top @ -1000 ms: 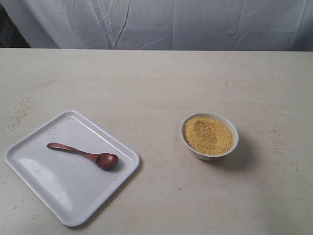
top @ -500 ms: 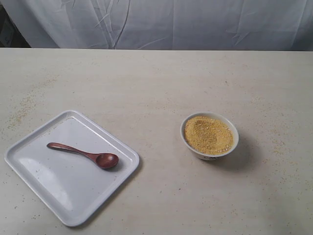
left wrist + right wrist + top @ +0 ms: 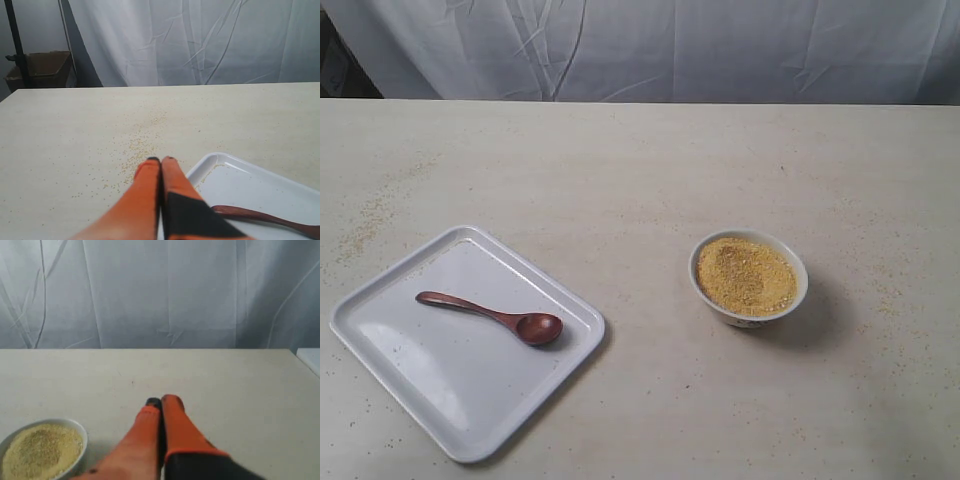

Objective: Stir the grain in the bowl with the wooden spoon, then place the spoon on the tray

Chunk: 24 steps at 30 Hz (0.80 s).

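The dark wooden spoon (image 3: 492, 317) lies flat on the white tray (image 3: 390, 340) at the lower left of the exterior view, scoop toward the bowl side. The small white bowl (image 3: 800, 290) holds a mound of yellow grain (image 3: 745, 276) right of centre. No arm shows in the exterior view. In the left wrist view my left gripper (image 3: 160, 160) is shut and empty, beside the tray's corner (image 3: 212, 162), with the spoon's handle (image 3: 260, 216) close by. In the right wrist view my right gripper (image 3: 161, 401) is shut and empty, apart from the bowl (image 3: 80, 435) of grain (image 3: 42, 450).
Loose grains (image 3: 140, 145) are scattered on the pale table (image 3: 640, 180) near the tray. A white cloth backdrop (image 3: 650, 45) hangs behind the table's far edge. A cardboard box (image 3: 42, 67) stands off the table in the left wrist view.
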{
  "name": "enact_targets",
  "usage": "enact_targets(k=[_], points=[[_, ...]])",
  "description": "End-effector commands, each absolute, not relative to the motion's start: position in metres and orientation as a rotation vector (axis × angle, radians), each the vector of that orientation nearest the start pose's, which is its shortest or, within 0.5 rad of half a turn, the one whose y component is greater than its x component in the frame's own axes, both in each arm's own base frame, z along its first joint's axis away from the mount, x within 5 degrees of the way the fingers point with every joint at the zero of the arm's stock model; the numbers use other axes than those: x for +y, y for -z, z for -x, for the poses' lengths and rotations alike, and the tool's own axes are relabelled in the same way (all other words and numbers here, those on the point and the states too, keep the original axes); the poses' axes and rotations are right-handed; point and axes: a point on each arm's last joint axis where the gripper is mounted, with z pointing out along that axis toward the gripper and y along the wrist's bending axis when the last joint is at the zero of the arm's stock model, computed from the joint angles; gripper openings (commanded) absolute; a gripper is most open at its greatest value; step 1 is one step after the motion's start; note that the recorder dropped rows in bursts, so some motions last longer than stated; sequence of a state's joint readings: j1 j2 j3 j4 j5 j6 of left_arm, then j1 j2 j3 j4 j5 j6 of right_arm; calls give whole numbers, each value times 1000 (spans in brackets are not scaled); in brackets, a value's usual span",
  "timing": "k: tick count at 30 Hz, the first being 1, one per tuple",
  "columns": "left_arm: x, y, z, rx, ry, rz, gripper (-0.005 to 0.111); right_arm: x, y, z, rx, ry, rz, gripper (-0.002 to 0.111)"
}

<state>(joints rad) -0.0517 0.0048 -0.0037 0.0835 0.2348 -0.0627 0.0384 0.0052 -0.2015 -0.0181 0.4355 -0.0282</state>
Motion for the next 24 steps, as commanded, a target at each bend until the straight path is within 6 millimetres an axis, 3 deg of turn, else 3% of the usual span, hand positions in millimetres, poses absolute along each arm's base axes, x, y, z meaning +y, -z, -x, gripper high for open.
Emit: enact_targets(k=[1,4,24], points=[[-1,-192,-56,1713,8,-44,0,2,-202,-50,1815,5,69,-1],[-1,-192,-56,1713,8,-44,0,2,-180,-53,1852,4,71,-1],[-1,-192,-56,1713,8,-44,0,2,-185,-54,1798,4,70,-1]])
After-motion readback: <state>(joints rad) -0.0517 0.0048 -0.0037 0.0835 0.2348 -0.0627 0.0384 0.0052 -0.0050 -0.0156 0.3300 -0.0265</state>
